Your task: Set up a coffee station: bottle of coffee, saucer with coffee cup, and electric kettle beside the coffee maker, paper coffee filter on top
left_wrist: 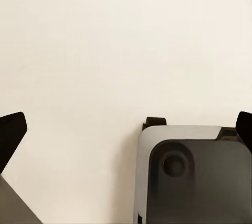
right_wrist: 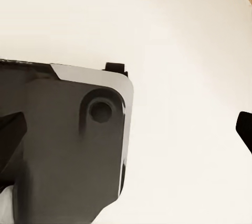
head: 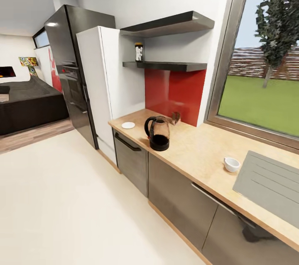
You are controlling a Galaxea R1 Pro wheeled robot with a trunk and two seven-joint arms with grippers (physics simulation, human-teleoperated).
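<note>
Nearest to me in the head view is the cream floor [head: 62, 198], and past it the grey cabinet fronts under the long wood-grain surface [head: 195, 153] that runs along the right.

Both wrist views look straight down at that same floor over the robot's dark base. In the left wrist view the left gripper [left_wrist: 128, 129] has its black fingertips [left_wrist: 11, 129] far apart at the two edges of the picture, so it is wide and holds nothing. The right gripper [right_wrist: 126, 129] is the same: fingertips [right_wrist: 10, 129] spread wide, nothing between them.

On the surface, the electric kettle [head: 158, 133] stands upright near the front edge, black handle toward the fridge. The saucer [head: 128, 125] lies flat just beside it, toward the tall white cabinet [head: 104, 91], and the two are apart. The coffee cup [head: 231, 164] sits upright well along the surface from the kettle, just beside the grey sink drainer [head: 270, 184].

The bottle of coffee [head: 139, 52] stands on the lower kitchen shelf [head: 166, 66], at its end by the white cabinet, above the red backsplash [head: 174, 93].
</note>
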